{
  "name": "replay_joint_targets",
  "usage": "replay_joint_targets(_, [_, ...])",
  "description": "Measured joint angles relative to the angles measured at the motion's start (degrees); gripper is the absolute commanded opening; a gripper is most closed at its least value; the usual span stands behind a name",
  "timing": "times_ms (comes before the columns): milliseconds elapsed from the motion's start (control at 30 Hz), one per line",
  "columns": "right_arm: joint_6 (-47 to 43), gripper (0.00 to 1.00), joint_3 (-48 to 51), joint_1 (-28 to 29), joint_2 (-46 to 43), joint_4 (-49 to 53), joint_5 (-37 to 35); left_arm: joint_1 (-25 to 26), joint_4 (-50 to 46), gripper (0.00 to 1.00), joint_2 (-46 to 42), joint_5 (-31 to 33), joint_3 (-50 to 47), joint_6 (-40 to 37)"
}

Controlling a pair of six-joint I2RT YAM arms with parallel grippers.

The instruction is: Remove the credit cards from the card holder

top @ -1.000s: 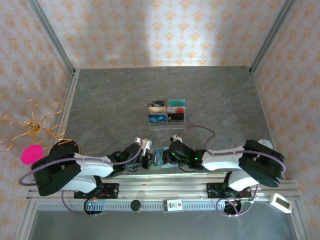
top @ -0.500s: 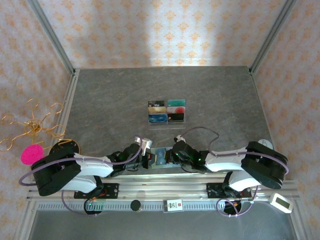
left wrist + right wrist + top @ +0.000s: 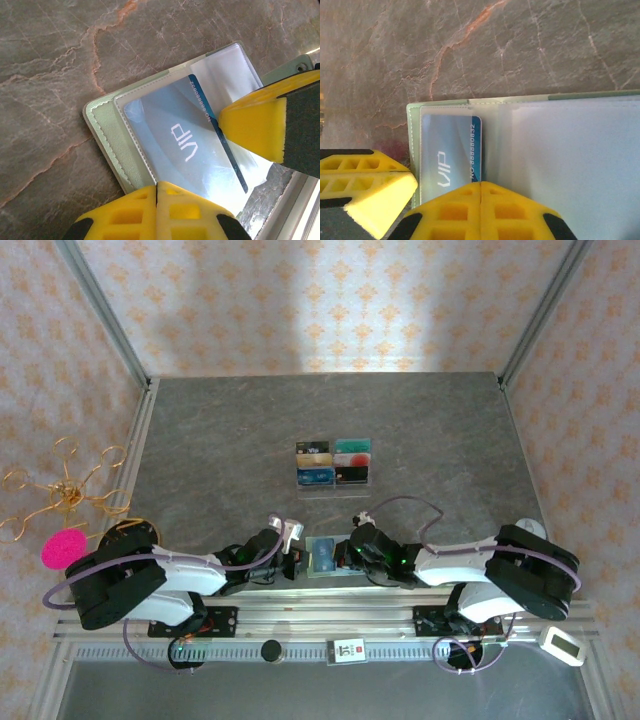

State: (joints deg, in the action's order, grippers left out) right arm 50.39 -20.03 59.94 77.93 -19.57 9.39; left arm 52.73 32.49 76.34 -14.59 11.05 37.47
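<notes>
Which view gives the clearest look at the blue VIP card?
Left wrist: the VIP card lies large and mostly uncovered under the clear pocket of the card holder, lettering readable. Right wrist shows the card smaller, its lower edge behind the right gripper. Top external shows a tiny bluish patch.

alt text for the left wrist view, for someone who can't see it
An open sage-green card holder lies on a grey stone-patterned table, a blue VIP card in its clear pocket. The left gripper, jaws shut, meets its near edge; the right gripper sits over the card's edge.
</notes>
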Motion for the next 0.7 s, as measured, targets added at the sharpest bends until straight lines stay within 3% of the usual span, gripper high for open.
replay_joint_targets(367, [-0.33, 0.0, 0.02, 0.0, -1.36, 1.03, -0.2, 0.0, -0.31, 0.0, -0.83, -0.07, 0.17, -0.04])
replay_joint_targets(600, [-2.16, 0.15, -0.55, 0.0, -1.29, 2.43, -0.17, 0.04, -1.55, 0.0, -3.56, 0.02, 3.74, -1.22])
replay_joint_targets(700, [-2.19, 0.17, -0.72, 0.0, -0.87, 2.36, -0.11, 0.04, -1.57, 0.0, -1.9, 0.24, 4.28, -1.55])
